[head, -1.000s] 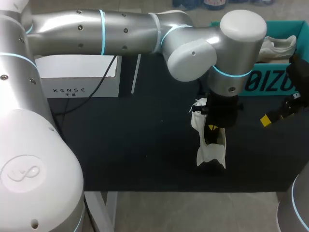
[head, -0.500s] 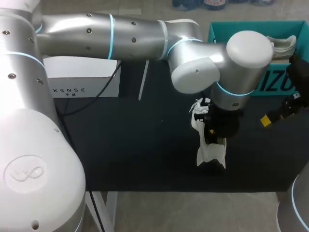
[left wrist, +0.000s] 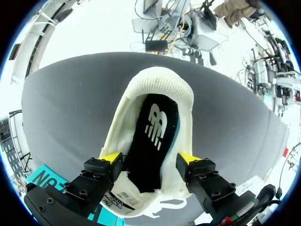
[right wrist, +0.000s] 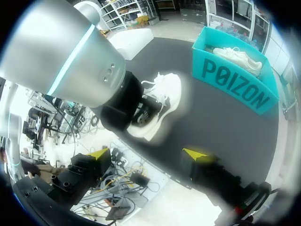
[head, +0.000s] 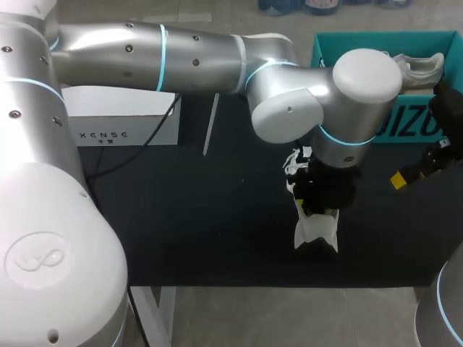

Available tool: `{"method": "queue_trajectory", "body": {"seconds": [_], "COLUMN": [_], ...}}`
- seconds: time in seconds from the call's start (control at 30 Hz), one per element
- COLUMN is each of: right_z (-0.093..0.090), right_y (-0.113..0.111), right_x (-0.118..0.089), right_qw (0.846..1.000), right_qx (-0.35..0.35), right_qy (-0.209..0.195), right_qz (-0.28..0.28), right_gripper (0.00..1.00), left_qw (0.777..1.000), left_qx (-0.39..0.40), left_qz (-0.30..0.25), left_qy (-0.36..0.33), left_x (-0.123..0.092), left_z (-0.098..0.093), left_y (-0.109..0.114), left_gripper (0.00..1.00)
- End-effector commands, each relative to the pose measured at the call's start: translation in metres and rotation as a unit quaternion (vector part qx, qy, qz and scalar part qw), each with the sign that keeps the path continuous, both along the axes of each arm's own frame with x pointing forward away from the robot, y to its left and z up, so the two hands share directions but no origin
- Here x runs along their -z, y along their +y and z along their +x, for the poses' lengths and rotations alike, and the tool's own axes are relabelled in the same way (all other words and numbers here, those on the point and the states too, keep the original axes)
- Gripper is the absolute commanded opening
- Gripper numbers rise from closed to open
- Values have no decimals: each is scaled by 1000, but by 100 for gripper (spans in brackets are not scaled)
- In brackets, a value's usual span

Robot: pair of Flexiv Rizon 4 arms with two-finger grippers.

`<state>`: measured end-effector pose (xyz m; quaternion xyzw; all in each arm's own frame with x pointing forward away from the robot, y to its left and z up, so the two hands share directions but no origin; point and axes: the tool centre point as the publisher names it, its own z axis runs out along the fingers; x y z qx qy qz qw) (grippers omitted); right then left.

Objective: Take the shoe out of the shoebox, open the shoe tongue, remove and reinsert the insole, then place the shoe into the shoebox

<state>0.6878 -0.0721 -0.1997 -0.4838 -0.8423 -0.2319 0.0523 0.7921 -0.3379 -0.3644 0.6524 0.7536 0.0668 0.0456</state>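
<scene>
Straddling white mesh shoe [left wrist: 161,83], black insole [left wrist: 155,141] inside, left end effector [left wrist: 149,160] splayed, gripping nothing

I look down on a dark table [head: 202,231]; a white box [head: 123,119] stands at its far left, with a black cable [head: 142,141] trailing beside it.

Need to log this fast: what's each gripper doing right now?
Left gripper: at the shoe, opening.
Right gripper: open, empty.

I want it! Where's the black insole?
Left wrist view: the black insole lies inside the white shoe, at the left hand, in the middle of the table.
</scene>
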Motion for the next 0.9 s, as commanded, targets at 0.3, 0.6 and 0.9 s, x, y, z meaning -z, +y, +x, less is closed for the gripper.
{"method": "queue_trajectory", "body": {"seconds": [0.3,0.6,0.9], "right_z": [-1,-1,-1], "right_y": [0,0,0], "right_x": [1,1,1], "right_qw": [1000,1000,1000], "right_qx": [1,1,1], "right_qy": [-1,-1,-1], "right_qz": [0,0,0], "right_gripper": [100,100,100], "left_qw": [999,998,997], "left_qx": [2,-4,-12], "left_qz": [-4,3,-1], "left_qy": [-33,-68,-75], "left_x": [-43,-82,-91], "left_z": [2,12,36], "left_y": [10,19,20], "left_gripper": [100,100,0]}}
